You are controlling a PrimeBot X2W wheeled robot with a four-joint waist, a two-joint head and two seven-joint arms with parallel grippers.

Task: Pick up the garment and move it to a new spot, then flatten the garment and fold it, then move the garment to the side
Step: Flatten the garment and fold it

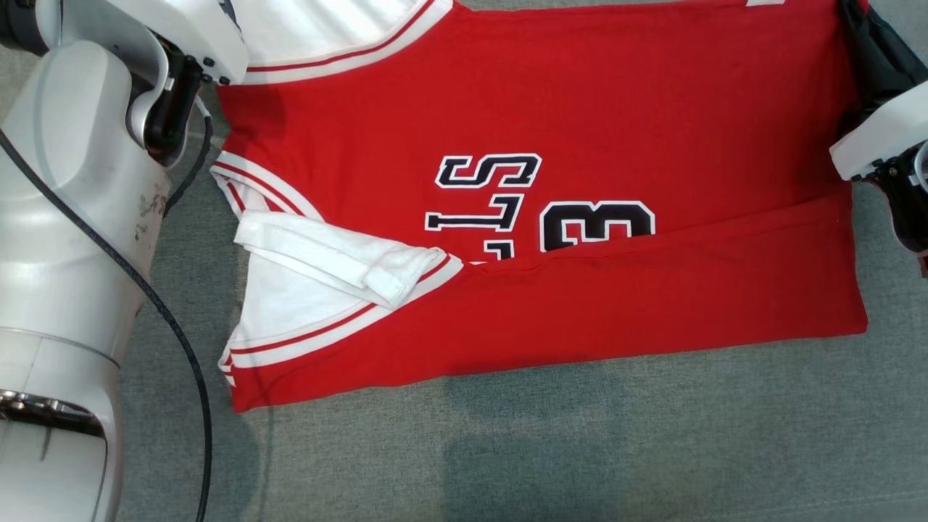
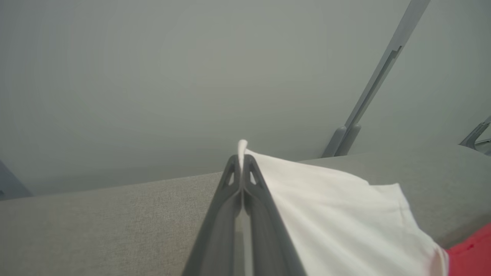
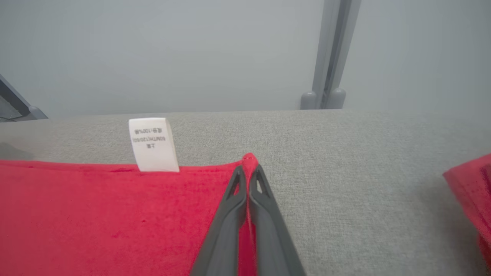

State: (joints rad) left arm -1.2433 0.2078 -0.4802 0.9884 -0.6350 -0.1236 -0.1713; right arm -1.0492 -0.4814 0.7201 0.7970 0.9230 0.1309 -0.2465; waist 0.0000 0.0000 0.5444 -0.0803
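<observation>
Jersey (image 1: 580, 109) laid on grey cloth surface (image 1: 580, 449), near edge folded over; "LS", "3" read in head view. L wrist view: left gripper (image 2: 241, 159) clenched on jersey's white part. R wrist view: right gripper (image 3: 249, 170) clenched on red hem corner; care tag (image 3: 153, 145) seen there, "100%" legible.

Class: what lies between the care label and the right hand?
Right wrist view: only the red jersey lies between care label and right hand.

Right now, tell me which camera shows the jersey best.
The head view: the jersey lies spread out there, lower edge folded up over its lettering. The left wrist view gives a white corner in the left gripper; the right wrist view, a red hem corner in the right gripper.
</observation>
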